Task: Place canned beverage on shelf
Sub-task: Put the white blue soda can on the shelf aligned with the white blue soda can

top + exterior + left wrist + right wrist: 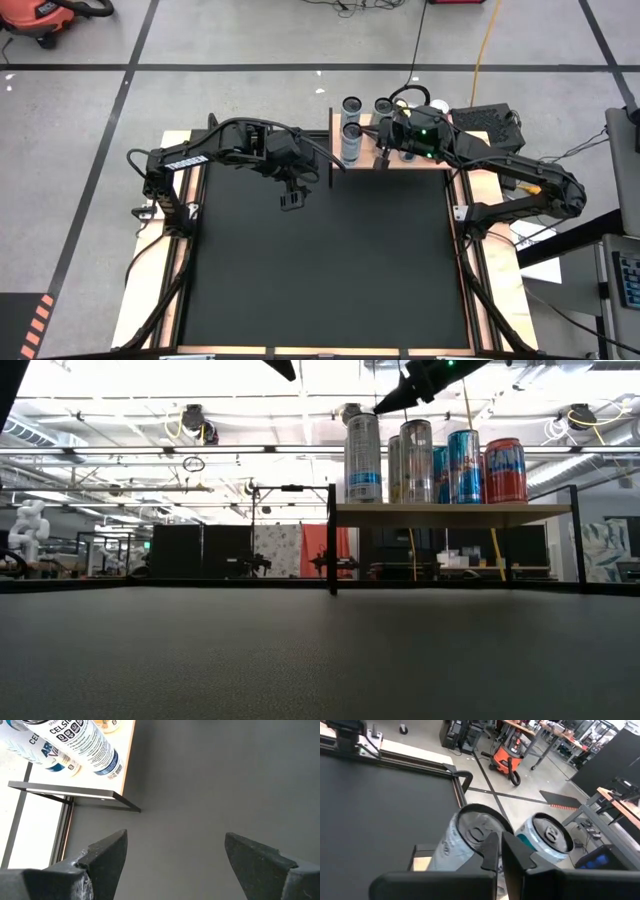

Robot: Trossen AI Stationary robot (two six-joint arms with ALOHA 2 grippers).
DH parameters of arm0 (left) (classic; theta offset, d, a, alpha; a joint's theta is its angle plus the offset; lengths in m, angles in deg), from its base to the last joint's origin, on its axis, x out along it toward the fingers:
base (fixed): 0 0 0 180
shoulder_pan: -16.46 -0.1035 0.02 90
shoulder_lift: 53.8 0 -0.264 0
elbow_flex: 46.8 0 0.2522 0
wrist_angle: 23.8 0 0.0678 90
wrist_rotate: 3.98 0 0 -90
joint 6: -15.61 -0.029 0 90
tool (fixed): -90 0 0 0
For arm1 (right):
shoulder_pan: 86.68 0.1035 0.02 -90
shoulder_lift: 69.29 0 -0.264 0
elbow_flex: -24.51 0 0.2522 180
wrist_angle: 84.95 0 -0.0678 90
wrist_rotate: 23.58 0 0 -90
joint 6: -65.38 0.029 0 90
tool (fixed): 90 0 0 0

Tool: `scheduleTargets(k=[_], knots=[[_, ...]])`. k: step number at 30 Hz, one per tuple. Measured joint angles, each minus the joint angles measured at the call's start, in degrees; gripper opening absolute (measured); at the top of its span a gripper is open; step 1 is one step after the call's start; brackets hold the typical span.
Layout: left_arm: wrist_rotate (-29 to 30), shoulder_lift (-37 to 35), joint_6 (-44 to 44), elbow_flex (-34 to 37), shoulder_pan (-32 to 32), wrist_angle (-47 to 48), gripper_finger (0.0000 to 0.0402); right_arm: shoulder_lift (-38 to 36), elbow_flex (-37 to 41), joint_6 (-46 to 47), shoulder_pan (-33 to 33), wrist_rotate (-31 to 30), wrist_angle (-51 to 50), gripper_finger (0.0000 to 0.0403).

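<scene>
Two dark arms reach over the black mat (320, 270), which fills the centre and lower part of the high view. At its top edge, right of centre, stands the shelf (365, 160), a light wooden platform on thin black legs. The cans (430, 460) stand upright in a row on its flat top, silver ones at the left of the low view and a red one (505, 470) at the right end. The left gripper (291, 199) hangs over bare mat just left of the shelf, its fingers (107, 857) spread wide and holding nothing. The right gripper (381, 160) sits above the shelf by the cans, its fingers (492, 851) closed together and empty.
</scene>
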Motion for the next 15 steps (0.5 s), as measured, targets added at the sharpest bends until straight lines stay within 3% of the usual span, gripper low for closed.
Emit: scheduleTargets(k=[15], knots=[[0.0,0.0,0.0,0.0,0.0,-0.2,0.0333,0.5,0.0,-1.0,0.2,0.0,2.1,0.0000]])
